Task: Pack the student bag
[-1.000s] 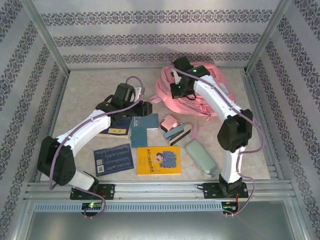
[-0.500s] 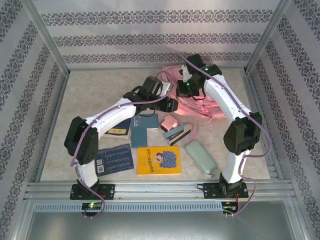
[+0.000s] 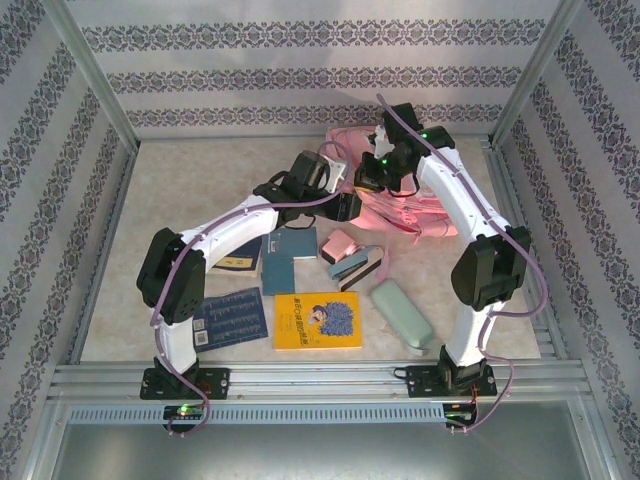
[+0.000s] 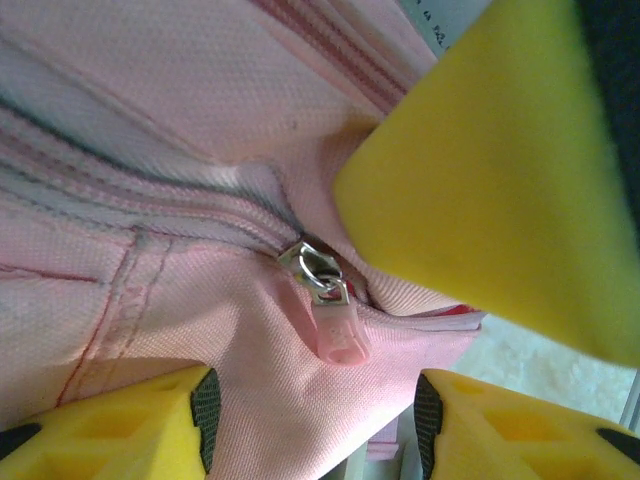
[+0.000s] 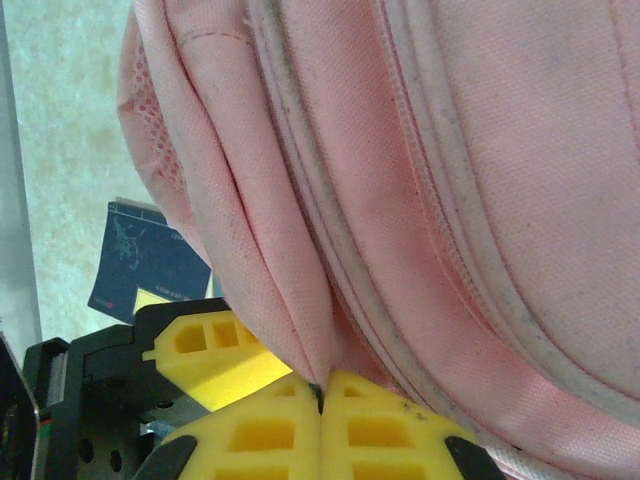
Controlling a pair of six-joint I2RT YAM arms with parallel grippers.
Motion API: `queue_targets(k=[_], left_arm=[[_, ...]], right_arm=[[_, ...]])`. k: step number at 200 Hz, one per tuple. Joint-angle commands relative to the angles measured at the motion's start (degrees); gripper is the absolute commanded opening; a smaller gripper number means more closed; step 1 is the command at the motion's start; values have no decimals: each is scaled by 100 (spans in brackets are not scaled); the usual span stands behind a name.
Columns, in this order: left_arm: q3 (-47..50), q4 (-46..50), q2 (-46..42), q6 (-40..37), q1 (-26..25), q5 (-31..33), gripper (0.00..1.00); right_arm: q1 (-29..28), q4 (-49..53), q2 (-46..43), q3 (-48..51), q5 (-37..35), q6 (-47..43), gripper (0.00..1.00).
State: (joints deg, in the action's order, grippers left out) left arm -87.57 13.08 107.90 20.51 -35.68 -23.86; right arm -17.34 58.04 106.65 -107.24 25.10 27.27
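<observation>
The pink student bag (image 3: 405,200) lies at the back right of the table. My right gripper (image 3: 372,183) is at its left side. In the right wrist view the right gripper (image 5: 320,395) is shut on a pinched fold of the bag's fabric (image 5: 300,300). My left gripper (image 3: 350,207) sits just left of it against the bag. In the left wrist view the left gripper (image 4: 310,420) is open, with pink fabric between its fingers (image 4: 110,420). A pink zipper pull (image 4: 338,335) on a metal slider (image 4: 315,268) hangs just ahead of them. One yellow right finger (image 4: 490,170) crowds in from the upper right.
On the table in front of the bag lie a yellow book (image 3: 317,320), a dark blue book (image 3: 228,318), a teal book (image 3: 288,255), a grey-green pencil case (image 3: 402,315), a small pink item (image 3: 342,243) and a blue-black stapler (image 3: 355,265). Patterned walls close three sides.
My left arm swung right and back from over the books to the bag's left side, and its jaws widened. The right gripper rose slightly, still pinching the bag.
</observation>
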Motion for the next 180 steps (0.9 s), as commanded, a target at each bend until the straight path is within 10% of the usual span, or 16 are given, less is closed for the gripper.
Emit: queue_targets(k=[1,78,180], left_arm=[[344,-745,-108,-91,-18,-126,56],[-24,-495,235,-68,-31,153,59],[148,-190,69,-310,25,650,9]], right_arm=[[-25,-41,-413,11,633,199,0],[-108,-187,-513,178,994,448,0],[-188,322,-527,74,328,9,0]])
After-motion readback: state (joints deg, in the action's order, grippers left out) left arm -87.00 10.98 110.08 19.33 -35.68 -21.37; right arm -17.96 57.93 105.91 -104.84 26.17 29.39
